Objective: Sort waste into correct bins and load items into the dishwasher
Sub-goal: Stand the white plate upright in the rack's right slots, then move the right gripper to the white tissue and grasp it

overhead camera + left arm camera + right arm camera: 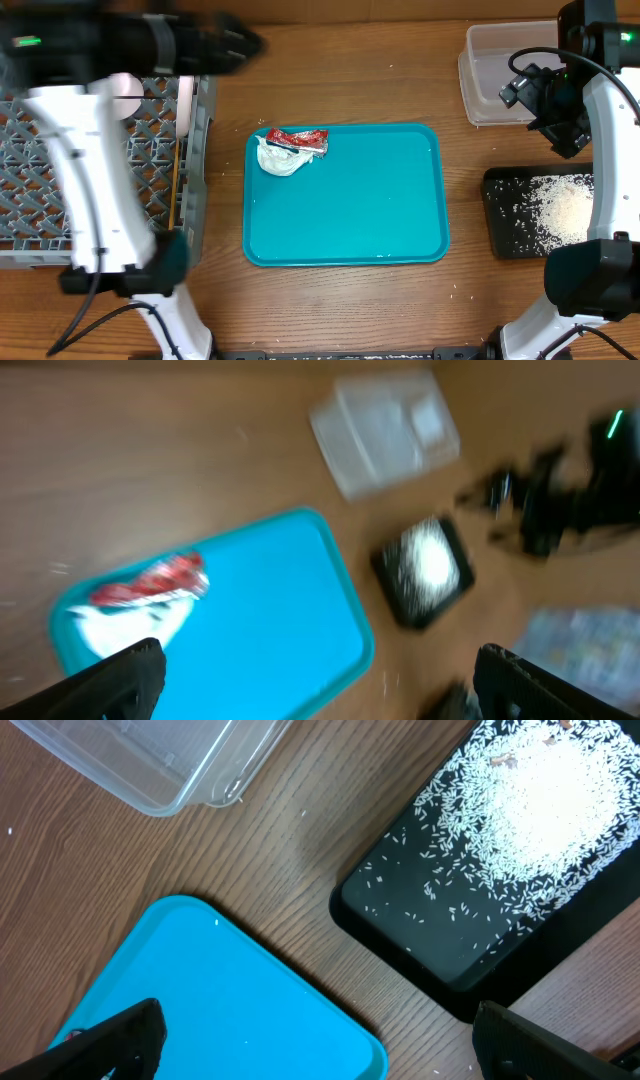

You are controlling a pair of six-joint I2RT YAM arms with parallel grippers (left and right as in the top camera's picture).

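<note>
A red sauce packet (pixel 298 140) lies on a crumpled white napkin (pixel 279 159) at the far left corner of the teal tray (pixel 380 220); both also show blurred in the left wrist view, packet (pixel 150 582) and napkin (pixel 125 625). The clear tub (pixel 497 70) stands at the back right. The black tray (pixel 505 215) holds a heap of white rice crumbs (pixel 560 212). The grey dish rack (pixel 40 160) is at the left, with a pale-pink dish (pixel 128 92) in it. My left gripper (pixel 245 42) is open and empty, high above the table. My right gripper (pixel 515 92) is open and empty near the tub.
Thin wooden chopsticks (pixel 173 185) stand along the rack's right side. A few loose rice grains lie on the wood near the black tray (pixel 400 910). The clear tub (pixel 150 760) is at the top left of the right wrist view.
</note>
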